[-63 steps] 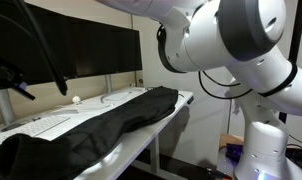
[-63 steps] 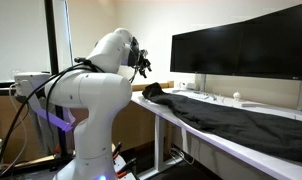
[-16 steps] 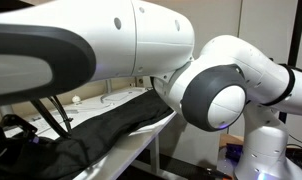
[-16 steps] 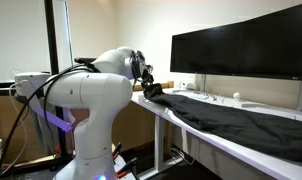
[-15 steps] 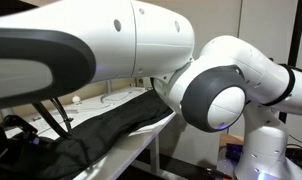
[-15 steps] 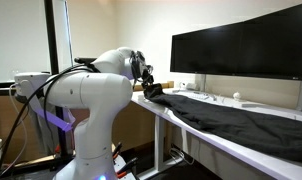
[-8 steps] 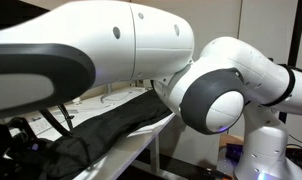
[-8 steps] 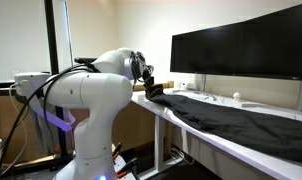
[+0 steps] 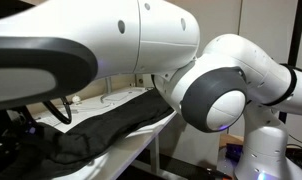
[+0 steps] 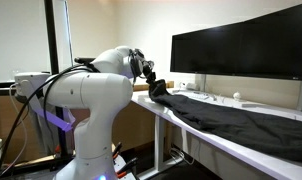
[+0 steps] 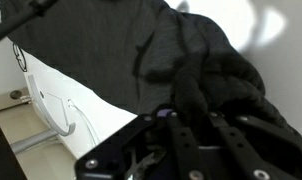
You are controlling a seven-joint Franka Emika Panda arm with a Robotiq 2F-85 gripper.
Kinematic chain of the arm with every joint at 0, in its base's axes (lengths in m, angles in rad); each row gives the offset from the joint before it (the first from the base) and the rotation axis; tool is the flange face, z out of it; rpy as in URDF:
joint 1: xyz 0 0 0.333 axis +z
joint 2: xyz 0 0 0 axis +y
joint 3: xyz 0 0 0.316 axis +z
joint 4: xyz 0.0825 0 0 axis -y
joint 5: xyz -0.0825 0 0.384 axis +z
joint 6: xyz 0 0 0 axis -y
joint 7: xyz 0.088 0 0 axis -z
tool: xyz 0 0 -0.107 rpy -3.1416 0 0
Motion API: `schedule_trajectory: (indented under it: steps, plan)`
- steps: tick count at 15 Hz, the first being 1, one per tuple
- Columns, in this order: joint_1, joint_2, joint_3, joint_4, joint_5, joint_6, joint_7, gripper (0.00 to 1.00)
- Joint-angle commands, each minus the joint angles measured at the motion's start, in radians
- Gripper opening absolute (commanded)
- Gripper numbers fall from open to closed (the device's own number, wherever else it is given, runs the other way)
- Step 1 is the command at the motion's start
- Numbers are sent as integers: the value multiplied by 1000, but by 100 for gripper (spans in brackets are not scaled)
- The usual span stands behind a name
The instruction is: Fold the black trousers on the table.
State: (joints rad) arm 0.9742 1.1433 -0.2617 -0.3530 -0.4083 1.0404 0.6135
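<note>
The black trousers (image 10: 231,118) lie stretched along the white table (image 10: 176,120), and also show in an exterior view (image 9: 116,122). My gripper (image 10: 154,88) is at the trousers' end by the table's corner, shut on a bunch of the cloth, which is raised a little off the top. In the wrist view the gripper (image 11: 199,100) has dark fabric (image 11: 216,70) gathered between its fingers (image 11: 177,125), the fingertips buried in the folds. In an exterior view the big white arm (image 9: 141,50) hides the gripper.
Wide dark monitors (image 10: 241,45) stand along the back of the table. A small white object (image 10: 236,97) and a keyboard lie behind the trousers. The table's edge and open floor are right beside the gripper. The robot's base (image 10: 91,150) stands towards the other end.
The jaws have shut on the trousers' end. The pinched cloth has risen slightly from the table compared with a second ago.
</note>
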Motion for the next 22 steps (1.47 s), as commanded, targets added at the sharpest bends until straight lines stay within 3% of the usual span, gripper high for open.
schedule_trajectory:
  steps: [1,22]
  plan:
    - [8,-44,-23,1,-27,-27,-2,3]
    - [-30,-331,-12,6,2,-247,204,3]
